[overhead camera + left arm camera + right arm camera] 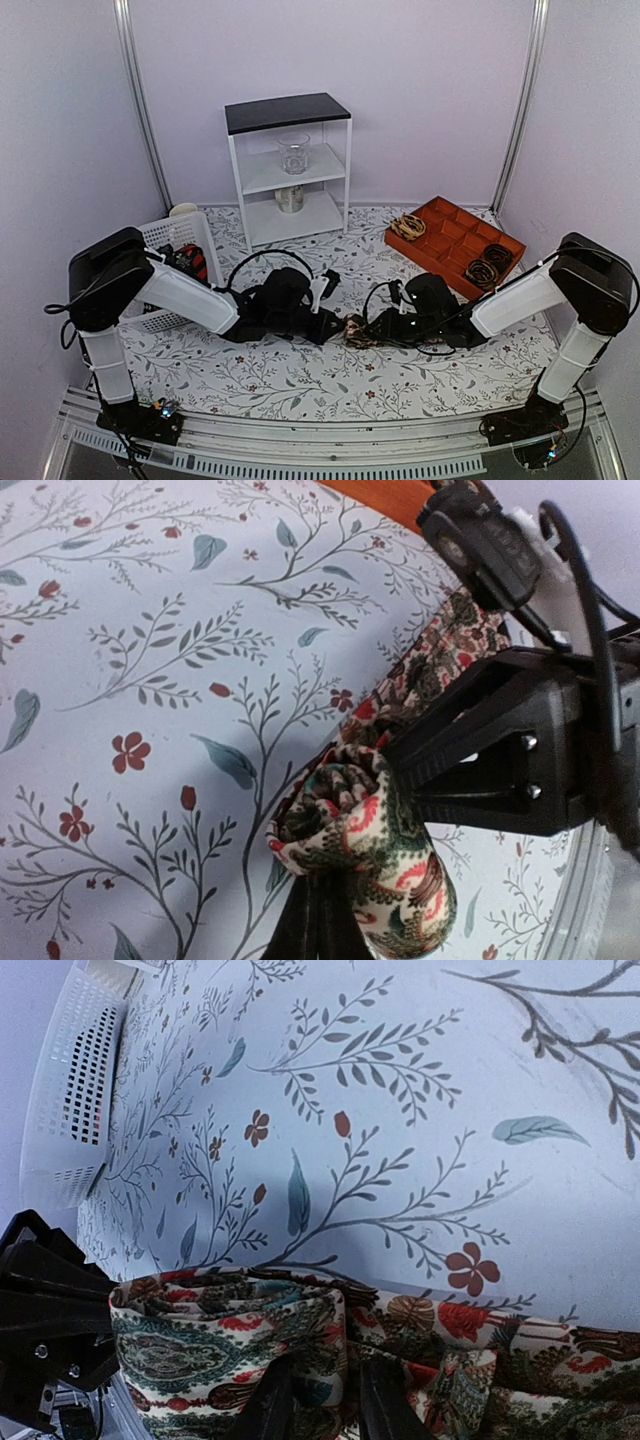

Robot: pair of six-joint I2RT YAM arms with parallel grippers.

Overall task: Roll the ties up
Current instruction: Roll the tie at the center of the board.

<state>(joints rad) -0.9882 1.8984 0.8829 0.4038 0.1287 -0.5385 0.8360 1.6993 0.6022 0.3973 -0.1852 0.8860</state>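
In the middle of the white tablecloth with its leafy floral print (300,380), the two black arms meet nose to nose over a soft fabric necktie (375,830), paisley in red, green and cream. The left gripper (318,915) has its fingers pressed nearly together on the rolled end. The right gripper (325,1390) pinches the band just beside the roll, cloth bunched between its two fingers. A white perforated plastic basket (70,1090) stands at the left, an orange compartment tray (455,240) back right.
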